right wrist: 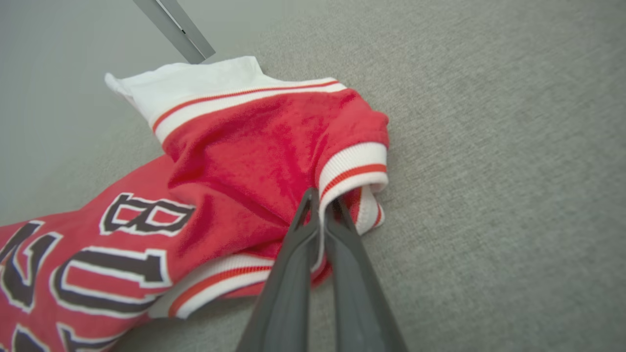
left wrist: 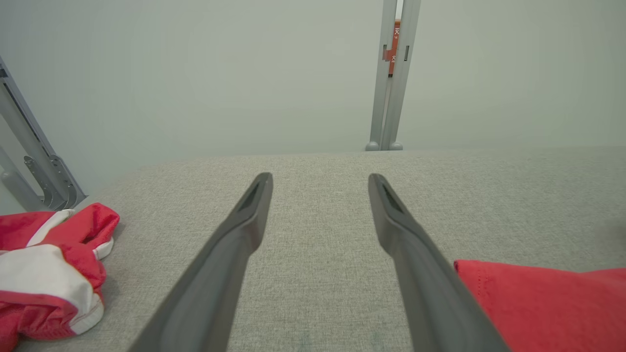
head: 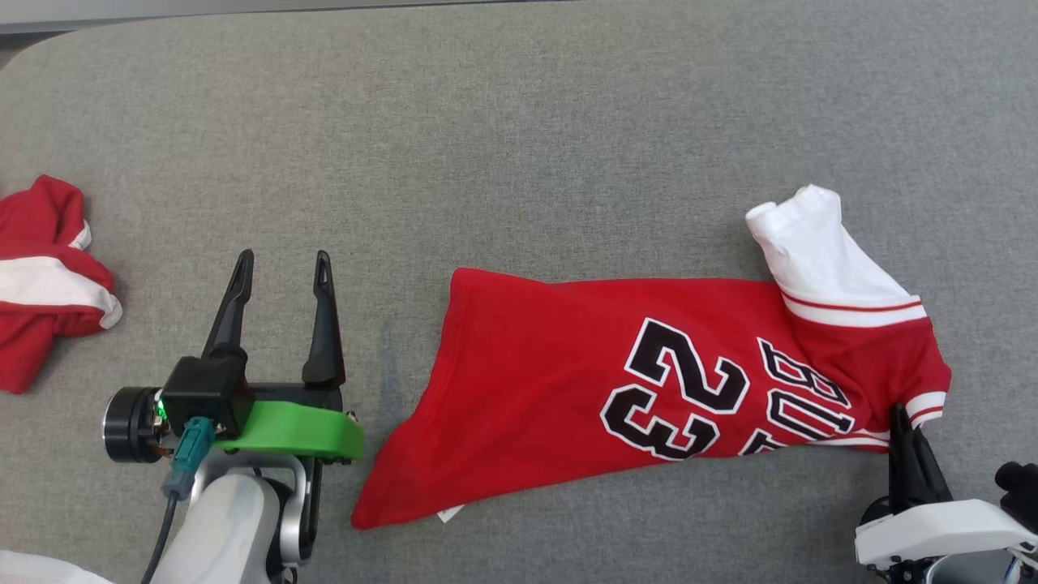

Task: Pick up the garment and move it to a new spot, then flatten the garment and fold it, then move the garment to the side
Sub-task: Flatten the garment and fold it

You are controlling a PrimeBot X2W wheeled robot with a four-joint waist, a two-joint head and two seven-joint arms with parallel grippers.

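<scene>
Your right pincer (head: 904, 430) is closed tight on the white ribbed trim at the near right end of the jersey (head: 584, 373). In the right wrist view the two fingers (right wrist: 293, 254) meet with that striped edge caught between them. From there the jersey runs leftward across the grey table (head: 519, 122), lying loose with its number facing up. A white sleeve is turned up at its far right, and its left hem is skewed toward you.

Your left pincer (head: 283, 259) stands wide apart over bare table just left of that hem, holding nothing. Well to its left, a second red and white garment (head: 40, 284) sits bunched at the table's left edge.

As I judge it, you have only a grip so far. The cloth lies on the surface, rumpled and unfolded, so the carrying, flattening, folding and setting aside are all yet to do.
</scene>
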